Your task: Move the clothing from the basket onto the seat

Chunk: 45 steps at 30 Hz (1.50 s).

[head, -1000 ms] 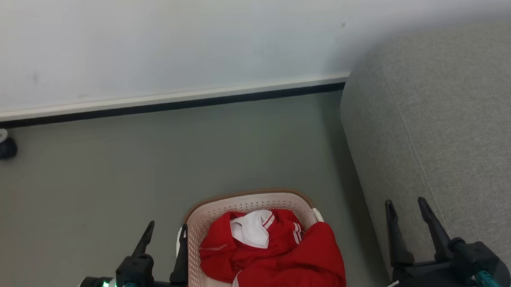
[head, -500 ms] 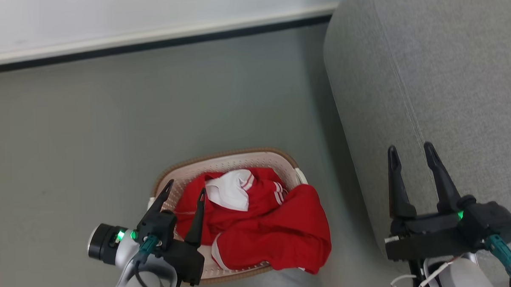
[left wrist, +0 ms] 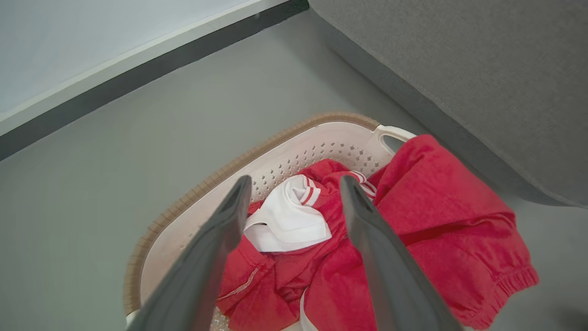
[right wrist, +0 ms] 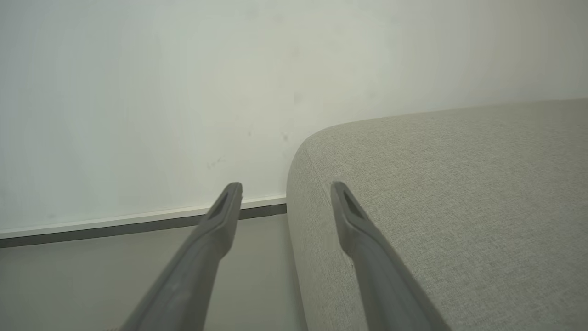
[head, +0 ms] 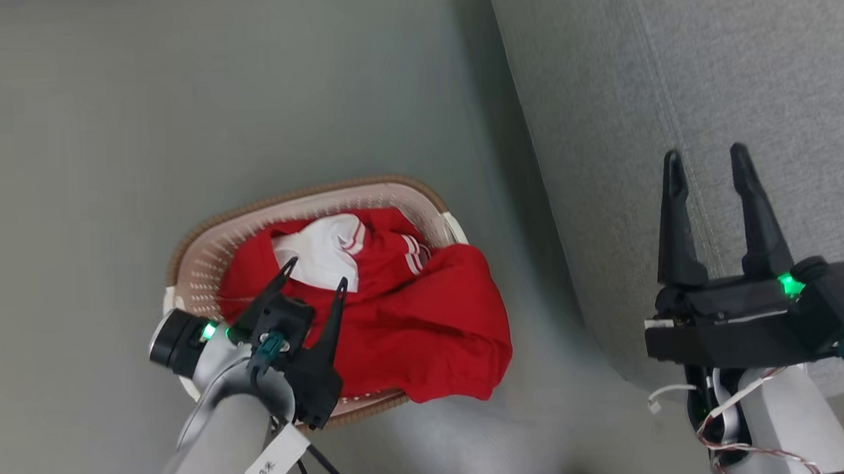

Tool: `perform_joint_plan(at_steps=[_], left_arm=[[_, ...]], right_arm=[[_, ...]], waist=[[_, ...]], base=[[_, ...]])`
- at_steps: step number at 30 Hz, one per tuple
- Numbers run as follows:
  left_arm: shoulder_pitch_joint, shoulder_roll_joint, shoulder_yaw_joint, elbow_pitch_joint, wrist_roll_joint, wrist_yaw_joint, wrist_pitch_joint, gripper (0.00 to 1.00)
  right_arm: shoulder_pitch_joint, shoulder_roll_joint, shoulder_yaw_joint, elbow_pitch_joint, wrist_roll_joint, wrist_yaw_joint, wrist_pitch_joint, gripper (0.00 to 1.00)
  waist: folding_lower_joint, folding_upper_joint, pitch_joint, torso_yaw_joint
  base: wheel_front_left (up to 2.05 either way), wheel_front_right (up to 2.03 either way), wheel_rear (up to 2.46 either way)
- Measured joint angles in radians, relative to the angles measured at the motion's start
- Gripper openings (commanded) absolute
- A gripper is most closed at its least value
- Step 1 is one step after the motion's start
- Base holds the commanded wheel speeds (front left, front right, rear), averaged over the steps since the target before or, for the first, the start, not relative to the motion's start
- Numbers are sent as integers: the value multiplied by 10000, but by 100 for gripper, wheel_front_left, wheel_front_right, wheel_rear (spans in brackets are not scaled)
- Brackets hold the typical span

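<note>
Clothing (head: 389, 315) in bright red lies heaped in the basket (head: 198, 248), which stands on the grey floor (head: 143, 99) just left of the seat (head: 774, 56). One garment, with white stripes and a white lining (head: 321, 251) turned up, sits toward the basket's far side. The plainer red garment (head: 446, 334) lies nearer and to the right, spilling over the basket's right rim toward the seat, its gathered hem outside the basket. A white handle (head: 455, 229) of the basket shows at the far right, just beside that draped cloth. The left claw (head: 317, 271) hovers over the near left part of the heap, its two dark fingers spread wide with nothing between them. In its wrist view the fingers frame the white lining; whether the tips touch the cloth I cannot tell. The right claw (head: 705, 153) hangs at the seat's rounded left edge, near the stitched seam (head: 658, 74), also wide and empty, pointing toward the far wall (right wrist: 138, 92).
</note>
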Motion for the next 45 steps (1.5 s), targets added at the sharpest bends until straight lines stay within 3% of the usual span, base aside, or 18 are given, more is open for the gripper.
perform_joint_plan(at_steps=[25, 38, 39, 43, 45], left_arm=[[-3313, 623, -943, 1216, 1340, -516, 382, 100], [-4297, 713, -1124, 2203, 1762, -451, 343, 100], [-4311, 709, -1104, 2274, 1760, -418, 343, 67], [-4324, 604, -1072, 2487, 1714, -337, 201, 0], [-4321, 489, -1074, 2518, 1659, -337, -31, 0]], right_arm=[[-2289, 96, 148, -834, -100, -13, -2, 100], [-2560, 111, 355, -802, -236, -12, -42, 100], [-2594, 111, 364, -786, -236, -13, -44, 100], [-2683, 115, 380, -616, -236, -13, -52, 100], [-2690, 128, 380, -512, -236, -13, -54, 100]], waist=[[1, 0, 3587, -758], [-1, -1, 4358, -1042], [-1, -1, 4374, -1054], [-1, -2, 4355, -1069], [-2, -3, 4295, -1057]], base=[[0, 0, 0], [0, 0, 0], [0, 0, 0], [0, 0, 0], [0, 0, 0]])
